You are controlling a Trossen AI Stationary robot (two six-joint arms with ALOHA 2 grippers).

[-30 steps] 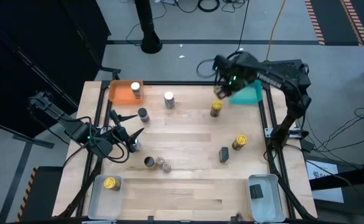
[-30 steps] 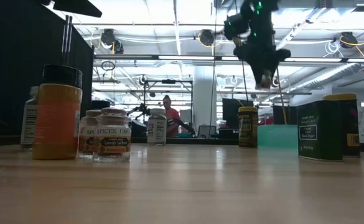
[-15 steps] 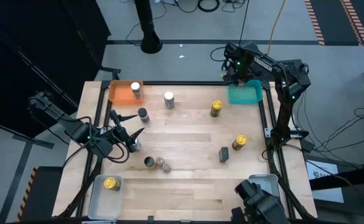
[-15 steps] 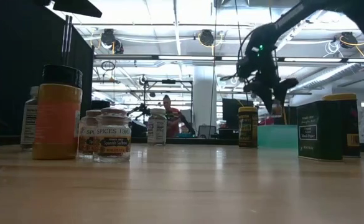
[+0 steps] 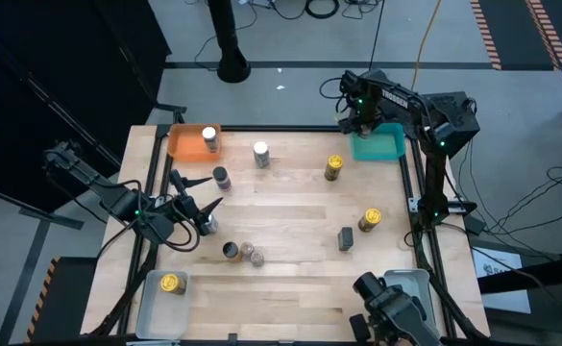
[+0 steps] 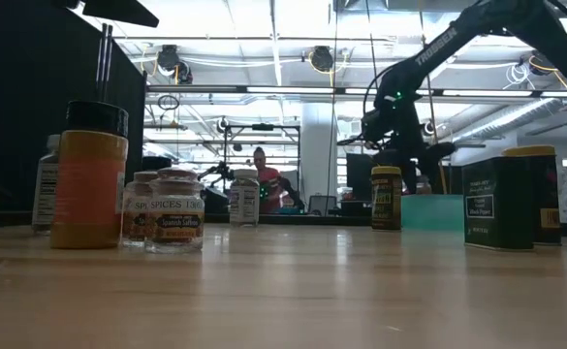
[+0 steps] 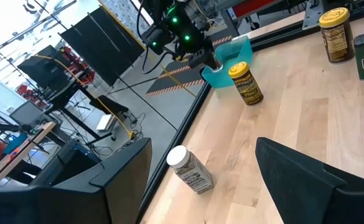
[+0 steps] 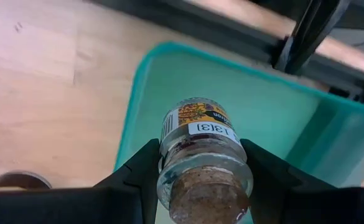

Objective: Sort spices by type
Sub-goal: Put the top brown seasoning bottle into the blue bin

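On the wooden surface (image 5: 290,207): orange tray (image 5: 186,144) at 11 o'clock, teal tray (image 5: 380,148) at 1, clear trays (image 5: 150,309) at 7 and 5 (image 5: 417,284).

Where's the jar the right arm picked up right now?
The small jar is clamped in the right gripper over the teal tray's left edge, at the table's far right corner.

Bright overhead lighting, soft shadows, blurred foreground

Jar (image 8: 201,149) over tray (image 8: 275,118), far-right corner
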